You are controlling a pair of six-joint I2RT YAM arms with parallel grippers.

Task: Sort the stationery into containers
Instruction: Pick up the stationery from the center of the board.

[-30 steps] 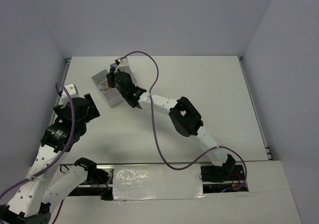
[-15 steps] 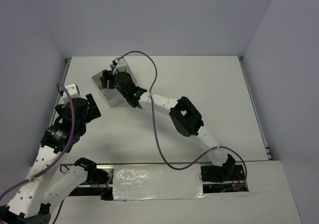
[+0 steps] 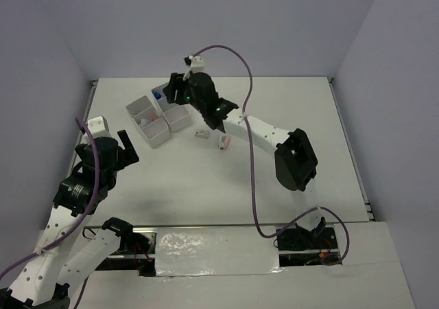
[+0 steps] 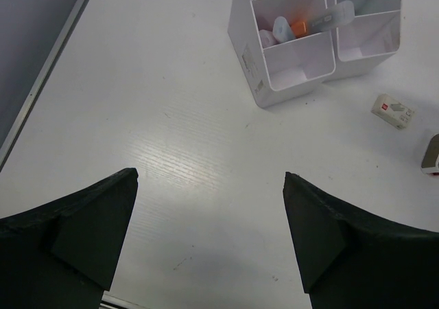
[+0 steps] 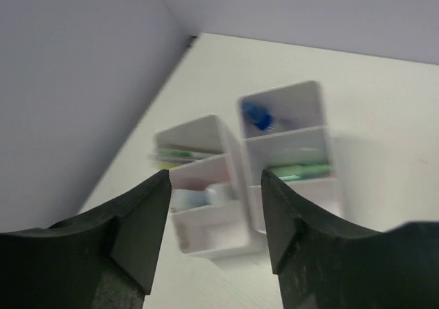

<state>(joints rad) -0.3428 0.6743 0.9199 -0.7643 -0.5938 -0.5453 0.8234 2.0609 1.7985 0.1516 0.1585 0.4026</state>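
The white bins [image 3: 137, 105] stand as one block at the table's far left. In the right wrist view the bins [image 5: 226, 244] hold a blue item [image 5: 257, 115], a green highlighter [image 5: 298, 170] and other blurred pieces. The left wrist view shows an orange piece [image 4: 298, 27] in a bin [image 4: 250, 69]. Two small erasers [image 3: 200, 134] [image 3: 224, 142] lie on the table right of the bins; they also show in the left wrist view [image 4: 393, 111]. My right gripper [image 3: 173, 91] [image 5: 214, 178] hovers open and empty above the bins' far side. My left gripper [image 3: 125, 144] [image 4: 209, 178] is open and empty, near-left of the bins.
The table's left edge [image 4: 41, 82] with a metal rail runs close to the left arm. Grey walls enclose the far and side edges. The right arm's purple cable [image 3: 250, 151] loops over the table's middle.
My right gripper has lifted off the bins and moved toward the far right, its arm swinging right. Two erasers now show on the table. The left arm shifted slightly.
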